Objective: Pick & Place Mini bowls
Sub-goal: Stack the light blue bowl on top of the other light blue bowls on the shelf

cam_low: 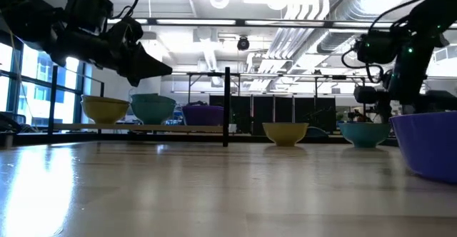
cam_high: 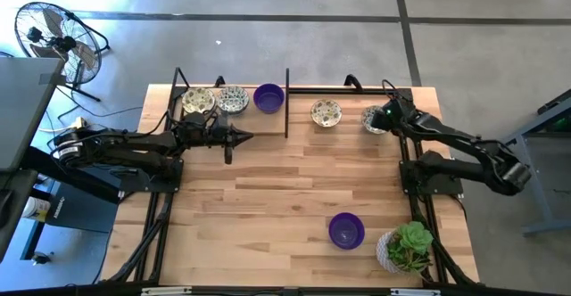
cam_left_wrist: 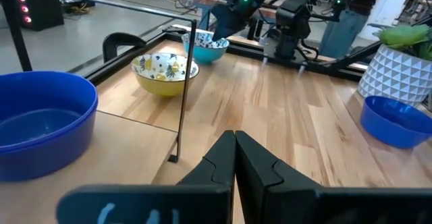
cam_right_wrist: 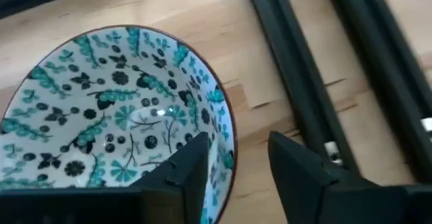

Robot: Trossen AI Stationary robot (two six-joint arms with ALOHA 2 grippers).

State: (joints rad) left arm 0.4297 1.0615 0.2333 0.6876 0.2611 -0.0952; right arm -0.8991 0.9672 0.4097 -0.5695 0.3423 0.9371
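So the right gripper [cam_right_wrist: 233, 166] has its jaws spread across the rim of the teal-patterned bowl [cam_right_wrist: 115, 109], one finger inside and one outside, at the table's [cam_high: 294, 180] far right corner. A round bowl has no long axis. That arm is far nearer; the left gripper [cam_high: 241, 136], jaws pressed together, hangs by the divider rod [cam_high: 287, 100].

Count on the counter [cam_high: 268, 180]: three single mini bowls and three nested stacks of mini bowls, some patterned cream-white and some solid purple. One potted green plant [cam_high: 407, 248] in a white pot. Two robot arms, each with one hand: left hand [cam_high: 239, 137], right hand [cam_high: 385, 115]; one floor fan [cam_high: 55, 39] beside the counter.
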